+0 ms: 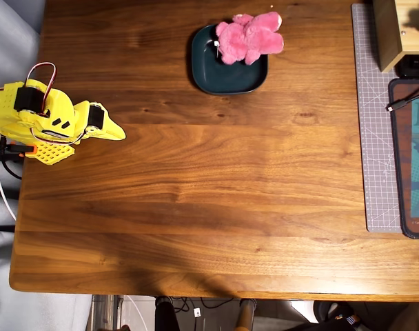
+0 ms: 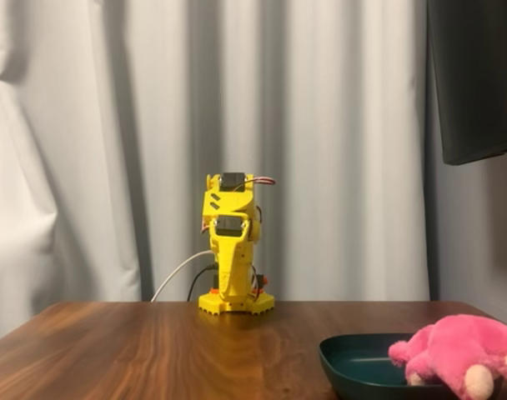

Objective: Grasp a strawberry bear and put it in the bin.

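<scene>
The pink strawberry bear (image 1: 249,37) lies in the dark teal bin (image 1: 220,72) at the top middle of the overhead view, its body hanging over the bin's right rim. In the fixed view the strawberry bear (image 2: 466,351) rests in the bin (image 2: 358,363) at the lower right. The yellow arm is folded over its base at the table's left edge. My gripper (image 1: 115,131) points right, its fingers together with nothing held, far from the bear. In the fixed view the gripper (image 2: 230,279) hangs down in front of the base.
A grey cutting mat (image 1: 373,124) lines the right side of the table, with a dark mat (image 1: 413,158), a cable and a wooden box (image 1: 395,31) on it. White curtains (image 2: 95,150) hang behind the arm.
</scene>
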`<action>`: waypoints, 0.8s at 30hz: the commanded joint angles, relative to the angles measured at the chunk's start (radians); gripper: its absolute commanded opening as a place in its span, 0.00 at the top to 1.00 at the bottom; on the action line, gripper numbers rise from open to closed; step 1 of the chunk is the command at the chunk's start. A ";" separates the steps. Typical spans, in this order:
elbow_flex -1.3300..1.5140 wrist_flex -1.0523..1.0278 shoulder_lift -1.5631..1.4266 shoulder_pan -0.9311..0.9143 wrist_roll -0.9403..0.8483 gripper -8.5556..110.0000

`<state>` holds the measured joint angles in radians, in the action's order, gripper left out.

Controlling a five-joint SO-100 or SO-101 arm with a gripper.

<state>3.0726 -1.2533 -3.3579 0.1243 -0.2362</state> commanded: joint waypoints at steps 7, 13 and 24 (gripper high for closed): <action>-0.009 0.002 -0.025 0.006 0.009 0.93; -0.009 -0.003 -0.025 0.006 0.009 0.93; -0.009 -0.003 -0.025 0.005 0.009 0.93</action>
<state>3.0726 -1.2533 -3.3579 0.1243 -0.2362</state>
